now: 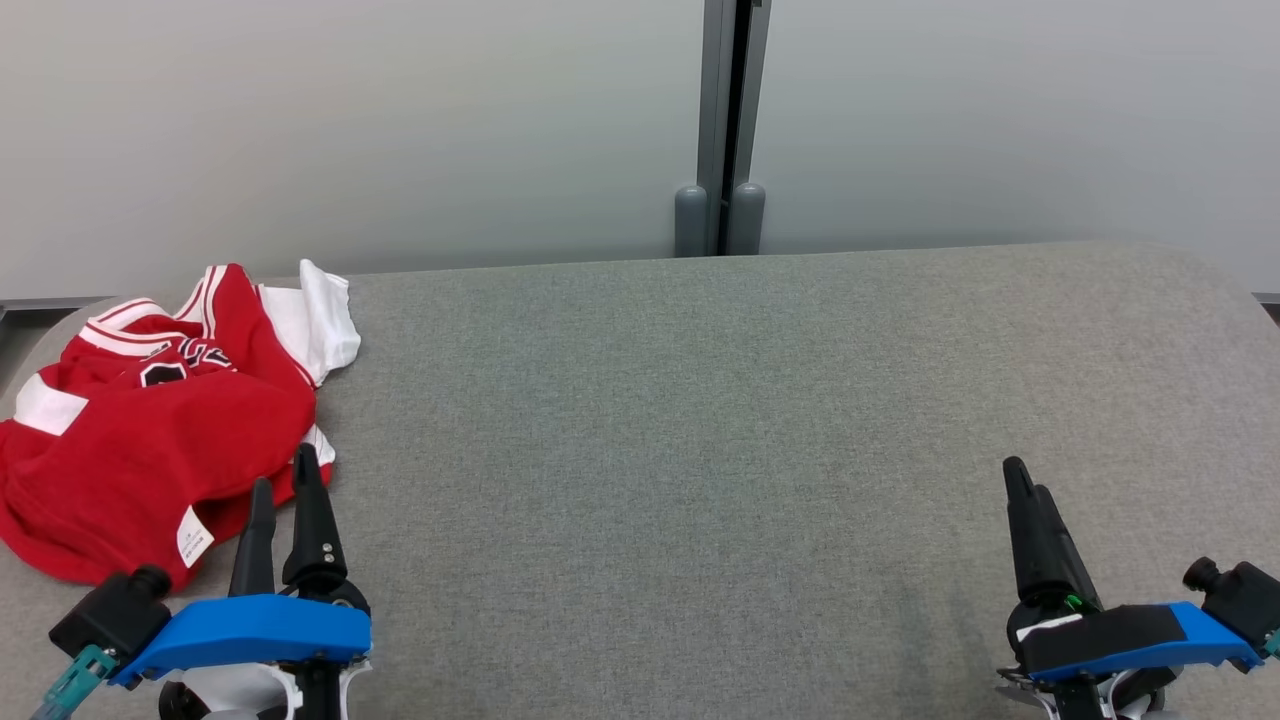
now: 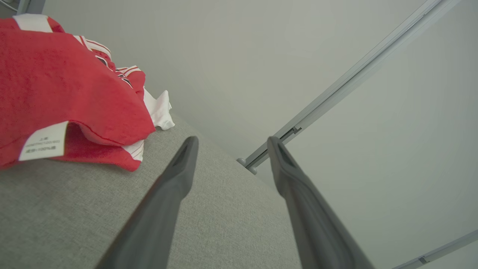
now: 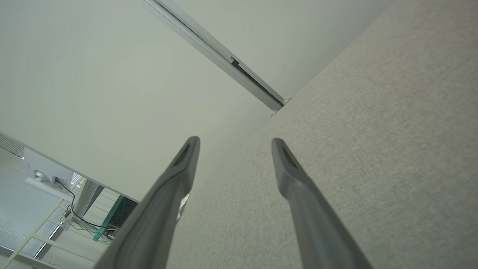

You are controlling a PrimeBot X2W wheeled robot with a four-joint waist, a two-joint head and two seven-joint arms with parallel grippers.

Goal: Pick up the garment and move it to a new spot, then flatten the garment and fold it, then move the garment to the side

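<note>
Since the garment (image 1: 150, 420) lies crumpled at the far left end of the grey padded surface (image 1: 700, 400), the pick-up looks like the step in hand, and nothing is held yet. The red cloth bunches over itself, with a white label (image 1: 195, 537) at its near edge and a white panel (image 1: 320, 310) poking out toward the wall. Just beside the near right hem sits the left gripper (image 1: 283, 468), its fingers spread wide and empty. From the left wrist view that hem folds under itself, so a good grasp probably means tipping the fingers down and pinching several layers at the raised fold, not one loose edge that could slip. The broad bare middle of the surface seems the natural new spot, with room to flatten the cloth. Far to the right, well apart from the garment, the right gripper (image 1: 1028, 480) also stands wide and empty above bare fabric. It is best brought across only once the cloth lands within reach.
</note>
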